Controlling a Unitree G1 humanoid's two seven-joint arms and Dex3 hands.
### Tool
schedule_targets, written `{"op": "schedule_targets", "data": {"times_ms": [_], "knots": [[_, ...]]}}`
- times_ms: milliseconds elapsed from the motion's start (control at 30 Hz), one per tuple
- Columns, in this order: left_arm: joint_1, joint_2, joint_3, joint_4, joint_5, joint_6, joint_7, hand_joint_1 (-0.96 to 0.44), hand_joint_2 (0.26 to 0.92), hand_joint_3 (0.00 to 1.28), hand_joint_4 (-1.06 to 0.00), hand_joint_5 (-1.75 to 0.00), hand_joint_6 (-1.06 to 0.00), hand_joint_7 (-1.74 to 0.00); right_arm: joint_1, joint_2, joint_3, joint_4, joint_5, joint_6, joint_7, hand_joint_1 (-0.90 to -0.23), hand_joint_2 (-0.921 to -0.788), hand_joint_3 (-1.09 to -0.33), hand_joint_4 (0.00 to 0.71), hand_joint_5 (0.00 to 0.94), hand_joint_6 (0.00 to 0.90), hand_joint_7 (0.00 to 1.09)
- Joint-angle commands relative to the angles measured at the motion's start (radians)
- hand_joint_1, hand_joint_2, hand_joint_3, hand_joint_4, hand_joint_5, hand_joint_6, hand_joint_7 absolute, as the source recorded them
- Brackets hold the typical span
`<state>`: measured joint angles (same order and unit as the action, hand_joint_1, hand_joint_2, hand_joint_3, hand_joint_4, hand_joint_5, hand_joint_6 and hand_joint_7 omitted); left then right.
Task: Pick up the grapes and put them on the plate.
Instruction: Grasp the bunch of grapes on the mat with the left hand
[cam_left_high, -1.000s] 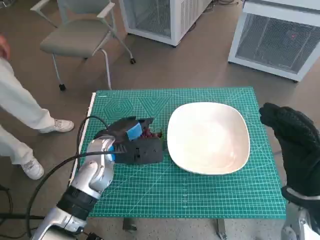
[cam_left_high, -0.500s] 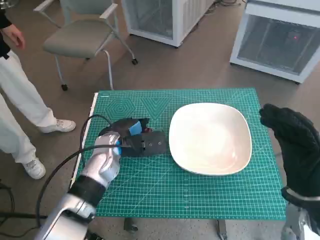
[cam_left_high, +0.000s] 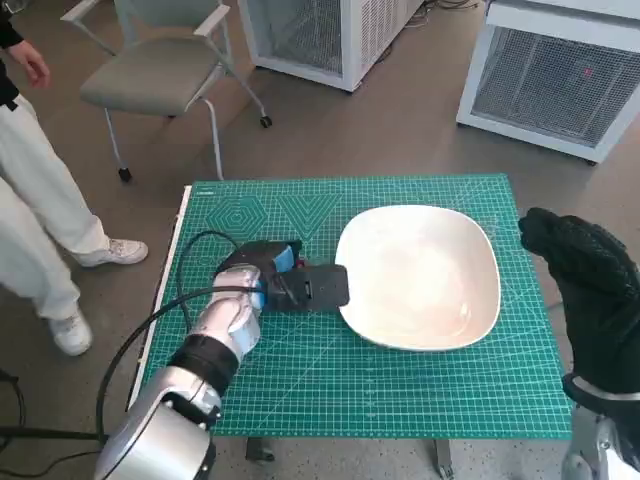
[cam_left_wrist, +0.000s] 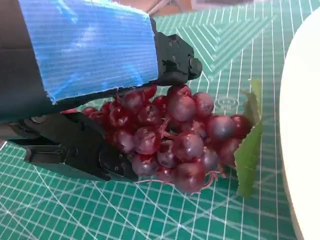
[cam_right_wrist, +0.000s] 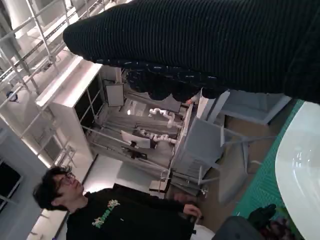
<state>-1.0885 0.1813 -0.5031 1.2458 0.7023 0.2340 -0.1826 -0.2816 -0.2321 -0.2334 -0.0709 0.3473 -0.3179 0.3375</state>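
The left robot hand (cam_left_high: 300, 285) grips the grapes (cam_left_wrist: 175, 132), its black fingers (cam_left_wrist: 80, 150) closed around the dark red bunch, a green leaf (cam_left_wrist: 250, 150) sticking out on the side toward the plate (cam_left_high: 420, 275). The bunch sits low over the green mat (cam_left_high: 350, 380) on the bench, just left of the white plate's rim. The right robot hand (cam_left_high: 590, 300) hangs past the bench's right edge, gloved fingers curled in, holding nothing.

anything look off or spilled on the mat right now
Nothing stands out. The left hand grips the grapes as one whole bunch, leaf attached, beside the plate, which lies flat and bare on the green mat. No loose grapes show.
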Motion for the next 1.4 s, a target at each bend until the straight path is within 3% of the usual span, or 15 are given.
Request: {"op": "schedule_targets", "data": {"times_ms": [33, 367, 433, 567, 700, 800, 867, 933, 1033, 1133, 1400], "knots": [[-0.034, -0.019, -0.011, 0.039, -0.005, -0.006, -0.010, 0.07, 0.827, 0.00, -0.09, 0.00, -0.23, 0.00, 0.017, -0.004, 0.002, 0.008, -0.009, 0.008, 0.002, -0.618, -0.921, -0.699, 0.365, 0.008, -0.001, 0.71], [-0.029, -0.030, -0.047, 0.062, 0.013, -0.018, -0.008, 0.09, 0.851, 0.01, -0.20, -0.05, -0.26, -0.02, 0.025, -0.005, -0.001, -0.002, -0.007, 0.011, -0.001, -0.616, -0.921, -0.701, 0.362, 0.007, -0.001, 0.71], [-0.025, -0.030, -0.056, 0.066, 0.016, -0.025, -0.008, 0.08, 0.854, 0.01, -0.23, -0.10, -0.25, -0.01, 0.027, -0.005, -0.001, -0.007, -0.007, 0.013, -0.003, -0.616, -0.921, -0.701, 0.362, 0.007, -0.001, 0.71], [-0.021, -0.025, -0.072, 0.076, 0.020, -0.042, -0.012, 0.07, 0.857, 0.00, -0.19, -0.30, -0.22, -0.01, 0.029, -0.004, -0.003, -0.013, -0.003, 0.019, -0.005, -0.616, -0.921, -0.701, 0.361, 0.006, -0.001, 0.71], [-0.020, -0.020, -0.079, 0.078, 0.016, -0.056, -0.016, 0.07, 0.854, 0.00, -0.18, -0.12, -0.21, 0.00, 0.028, -0.004, -0.006, -0.015, 0.002, 0.024, -0.007, -0.616, -0.921, -0.700, 0.361, 0.006, -0.001, 0.71], [-0.017, -0.018, -0.083, 0.078, 0.015, -0.065, -0.010, 0.08, 0.855, 0.00, -0.26, -0.10, -0.20, 0.00, 0.027, -0.002, -0.006, -0.016, 0.002, 0.028, -0.010, -0.616, -0.921, -0.700, 0.360, 0.006, -0.001, 0.71], [-0.016, -0.018, -0.089, 0.079, 0.019, -0.071, -0.002, 0.16, 0.864, 0.08, -0.35, -0.47, -0.22, -0.01, 0.025, -0.001, -0.006, -0.015, 0.001, 0.030, -0.012, -0.616, -0.921, -0.701, 0.359, 0.005, -0.001, 0.71], [-0.016, -0.018, -0.099, 0.080, 0.027, -0.075, 0.010, 0.27, 0.810, 0.33, -0.42, -1.05, -0.24, -0.01, 0.023, 0.001, -0.005, -0.012, 0.000, 0.031, -0.013, -0.617, -0.921, -0.701, 0.359, 0.005, -0.001, 0.72], [-0.013, -0.018, -0.114, 0.080, 0.040, -0.078, 0.033, 0.35, 0.683, 0.72, -0.40, -1.52, -0.28, -0.01, 0.020, 0.002, -0.004, -0.009, 0.000, 0.032, -0.014, -0.617, -0.921, -0.701, 0.359, 0.005, -0.001, 0.72], [-0.012, -0.020, -0.124, 0.078, 0.049, -0.077, 0.052, 0.37, 0.670, 0.81, -0.37, -1.67, -0.30, -0.01, 0.018, 0.003, -0.003, -0.008, 0.000, 0.035, -0.015, -0.618, -0.921, -0.701, 0.359, 0.005, -0.001, 0.72], [-0.009, -0.019, -0.133, 0.074, 0.055, -0.079, 0.074, 0.37, 0.710, 0.79, -0.32, -1.74, -0.30, 0.00, 0.014, 0.000, -0.004, -0.011, 0.003, 0.041, -0.014, -0.622, -0.921, -0.698, 0.359, 0.005, -0.001, 0.73]]}}
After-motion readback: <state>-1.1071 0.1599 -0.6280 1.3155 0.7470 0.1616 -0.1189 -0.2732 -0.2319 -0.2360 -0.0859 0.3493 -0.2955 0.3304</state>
